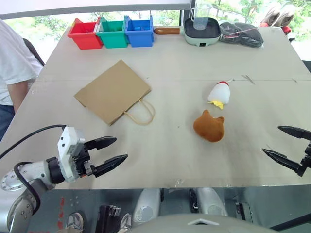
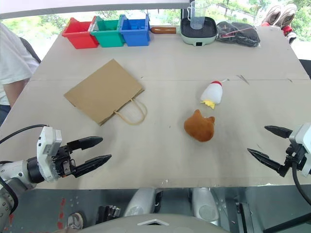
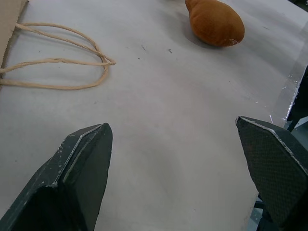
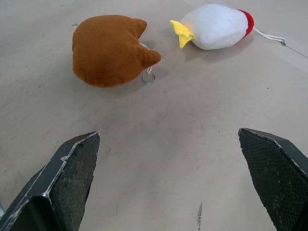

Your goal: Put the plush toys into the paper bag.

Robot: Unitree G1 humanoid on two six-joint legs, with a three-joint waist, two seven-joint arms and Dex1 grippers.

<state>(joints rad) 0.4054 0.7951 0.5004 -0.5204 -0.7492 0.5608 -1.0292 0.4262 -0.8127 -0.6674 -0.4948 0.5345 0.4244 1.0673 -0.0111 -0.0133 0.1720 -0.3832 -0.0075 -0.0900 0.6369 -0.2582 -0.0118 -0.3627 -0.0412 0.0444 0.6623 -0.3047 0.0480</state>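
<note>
The paper bag (image 1: pixel 112 91) lies flat at centre left of the bench (image 1: pixel 184 63), its cord handles (image 1: pixel 141 112) toward the near edge; its contents cannot be seen. Red (image 1: pixel 84 34), green (image 1: pixel 112 33) and blue (image 1: pixel 140 31) bins stand in a row at the upper left. The orange-brown plush head (image 1: pixel 209 126) and the white chicken (image 1: pixel 219 93) lie right of centre, near each other, outside the bag. No writing is legible. Left claw (image 1: pixel 112 151) and right claw (image 1: pixel 286 145) hang released over the near edge, with bare bench between them.

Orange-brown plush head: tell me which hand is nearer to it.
Right. The right hand hangs open off the orange-brown plush head's right side; the left hand, also open, sits farther off at the table's near left edge.
</note>
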